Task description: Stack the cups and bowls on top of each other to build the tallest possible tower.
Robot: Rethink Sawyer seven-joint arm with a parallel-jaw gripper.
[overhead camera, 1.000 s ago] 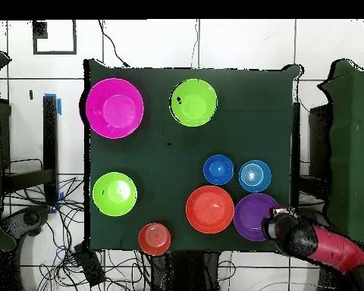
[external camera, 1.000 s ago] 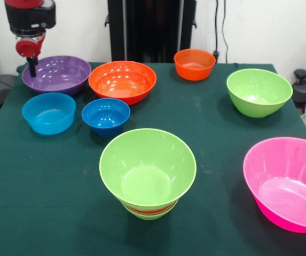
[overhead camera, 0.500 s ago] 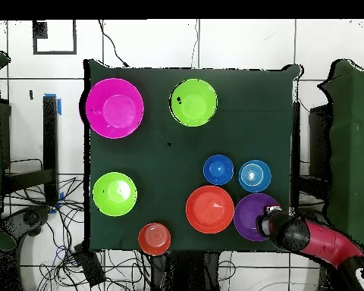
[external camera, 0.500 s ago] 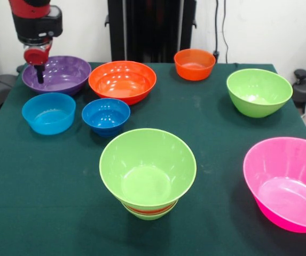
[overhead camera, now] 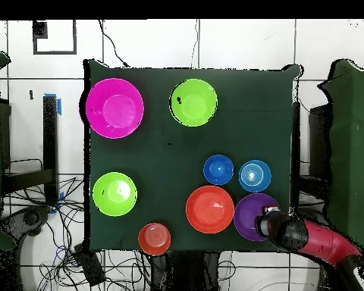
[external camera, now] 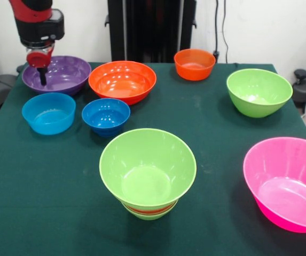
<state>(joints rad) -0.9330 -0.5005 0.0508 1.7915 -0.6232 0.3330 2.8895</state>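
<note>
The tower (external camera: 147,170) stands near the front: a wide lime green bowl on an orange band and a small green base; from overhead the tower (overhead camera: 193,102) shows only its green top. My gripper (external camera: 42,79) hangs over the left part of the purple bowl (external camera: 56,73), its tip low inside the rim. In the overhead view the gripper (overhead camera: 265,223) covers the purple bowl's (overhead camera: 249,216) outer side. A large orange bowl (external camera: 122,81) sits beside the purple one. A light blue bowl (external camera: 48,112) and a dark blue footed bowl (external camera: 106,116) stand in front of them.
A small orange bowl (external camera: 194,64) stands at the back edge. A lime green bowl (external camera: 259,92) sits at the right, and a big pink bowl (external camera: 289,181) at the front right corner. The table's green cloth (external camera: 211,138) lies between them.
The gripper has shifted from the purple bowl's outer rim to over its inside, rightward in the front view. No bowl has moved.
</note>
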